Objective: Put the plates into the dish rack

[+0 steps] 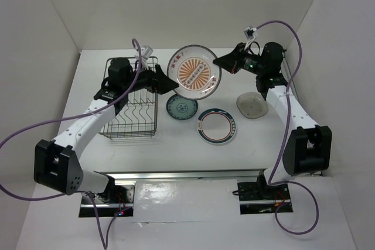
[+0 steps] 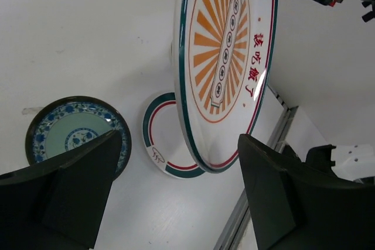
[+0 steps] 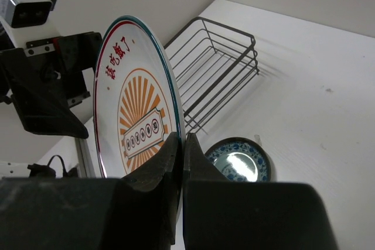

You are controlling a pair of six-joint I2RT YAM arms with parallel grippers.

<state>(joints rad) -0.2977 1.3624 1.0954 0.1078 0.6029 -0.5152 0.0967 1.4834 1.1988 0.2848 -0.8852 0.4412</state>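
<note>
My right gripper (image 1: pixel 218 61) is shut on the rim of the white plate with the orange sunburst centre (image 1: pixel 194 72), holding it on edge in the air right of the dish rack (image 1: pixel 132 102). In the right wrist view the fingers (image 3: pixel 170 162) pinch that plate (image 3: pixel 137 115) at its near edge. My left gripper (image 1: pixel 166 84) is open at the plate's left side; the plate's edge (image 2: pixel 225 57) stands just ahead of and between the spread jaws (image 2: pixel 179 137), not touching. The teal-blue plate (image 1: pixel 181 108), the ring-rimmed plate (image 1: pixel 217 126) and the greyish-beige plate (image 1: pixel 252 106) lie flat on the table.
The wire rack (image 3: pixel 217 68) holds no plates and stands at the left under my left arm. White walls enclose the table on three sides. A metal rail (image 1: pixel 187 175) with both arm bases runs along the near edge.
</note>
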